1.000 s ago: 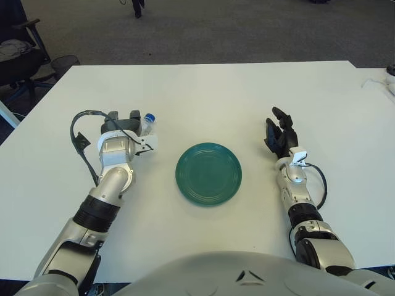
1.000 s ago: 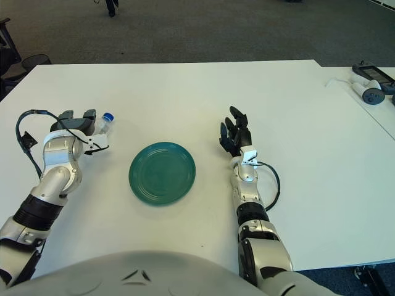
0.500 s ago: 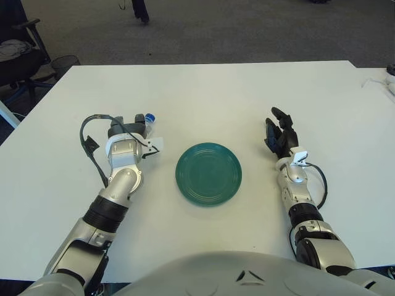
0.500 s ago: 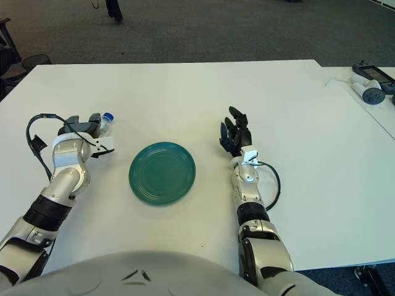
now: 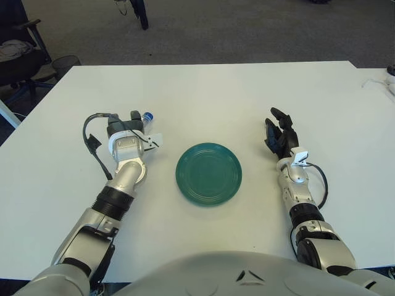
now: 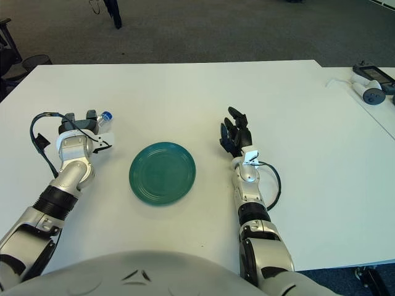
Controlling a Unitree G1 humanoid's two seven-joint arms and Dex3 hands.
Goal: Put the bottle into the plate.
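A small clear bottle with a blue cap point(image 5: 147, 117) is beside my open left hand point(image 5: 127, 125), not held, left of the plate; most of the bottle is hidden behind the hand, only its cap end shows. It also shows in the right eye view point(image 6: 105, 116). The dark green plate point(image 5: 208, 173) lies flat on the white table's middle and holds nothing. My left hand's fingers are spread open beside the bottle. My right hand point(image 5: 279, 134) rests on the table right of the plate, fingers spread, holding nothing.
The white table point(image 5: 203, 92) spreads on all sides. A grey device with a cable point(image 6: 369, 92) lies at the far right edge. A black cable point(image 5: 92, 145) loops off my left wrist. An office chair point(image 5: 15, 55) stands beyond the table's left corner.
My left arm has swung its forearm rightward toward the plate, the hand open and not yet holding the bottle. The right arm has not moved.
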